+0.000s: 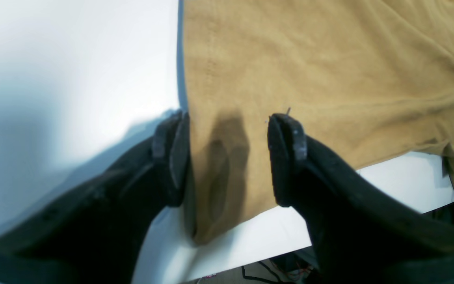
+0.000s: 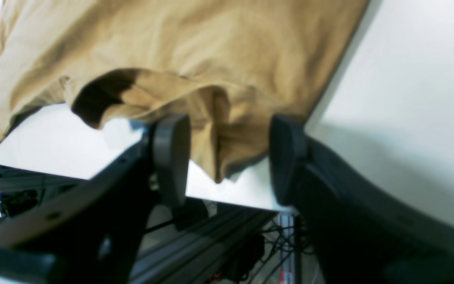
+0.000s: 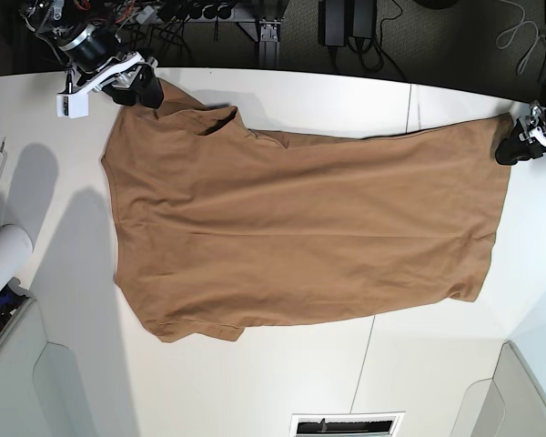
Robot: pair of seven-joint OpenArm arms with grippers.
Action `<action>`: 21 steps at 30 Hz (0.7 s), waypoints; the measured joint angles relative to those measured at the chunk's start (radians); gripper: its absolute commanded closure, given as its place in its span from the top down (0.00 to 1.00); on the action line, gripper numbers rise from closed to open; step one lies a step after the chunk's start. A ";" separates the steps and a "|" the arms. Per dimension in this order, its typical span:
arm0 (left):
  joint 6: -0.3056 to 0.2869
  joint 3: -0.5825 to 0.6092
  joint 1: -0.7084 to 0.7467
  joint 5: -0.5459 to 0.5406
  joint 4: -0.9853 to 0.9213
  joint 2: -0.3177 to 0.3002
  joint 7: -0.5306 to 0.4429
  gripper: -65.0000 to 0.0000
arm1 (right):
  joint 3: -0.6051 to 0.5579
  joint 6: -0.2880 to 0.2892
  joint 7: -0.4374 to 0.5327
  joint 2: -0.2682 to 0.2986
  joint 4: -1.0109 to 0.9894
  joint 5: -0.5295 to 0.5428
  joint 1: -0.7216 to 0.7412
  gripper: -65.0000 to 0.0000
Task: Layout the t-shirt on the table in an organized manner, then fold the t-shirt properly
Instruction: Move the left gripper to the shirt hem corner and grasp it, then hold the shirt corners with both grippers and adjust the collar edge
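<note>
Reading the overhead view from left to right, we first meet our right arm's jaws (image 3: 138, 88) at the far left corner of the t-shirt (image 3: 300, 246), by the shoulder beside the neckline. The shirt then stretches across the white worktop (image 3: 255, 382) with its long axis running left to right, collar end at the left and hem at the right, and at the far right corner of the hem sit our left arm's jaws (image 3: 514, 146). So each arm stands at one end of the same far edge, and neither is nearer the middle. In the right wrist view the right jaws (image 2: 229, 157) stand apart, with a rumpled fold of shirt (image 2: 195, 47) lying between the pads; the cloth looks loose rather than pinched, so we judge it not held. In the left wrist view the left jaws (image 1: 227, 154) are likewise spread, straddling the shirt's corner (image 1: 321, 79), which lies flat on the worktop (image 1: 73, 71) with only a small pucker between the pads. The far edge runs slanted and the near left side is bunched, so we judge the layout unfinished; any next pull would run along that long axis, away from the cloth's centre.
</note>
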 measured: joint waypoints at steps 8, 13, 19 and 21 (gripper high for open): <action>-0.003 -0.005 0.025 -0.011 0.003 0.000 -0.009 0.54 | 0.000 0.000 0.000 0.002 0.000 0.000 0.011 0.50; -0.004 -0.053 0.051 -0.006 0.003 0.000 -0.001 0.54 | 0.000 0.029 -0.009 0.002 0.002 0.045 0.011 0.50; -0.003 -0.093 0.072 0.004 0.003 0.000 0.006 0.54 | -0.011 0.031 -0.008 -0.001 0.002 0.041 0.051 0.50; -0.003 -0.093 0.074 0.004 0.003 0.000 0.005 0.54 | -0.035 0.032 -0.008 -0.001 0.002 0.015 0.065 0.50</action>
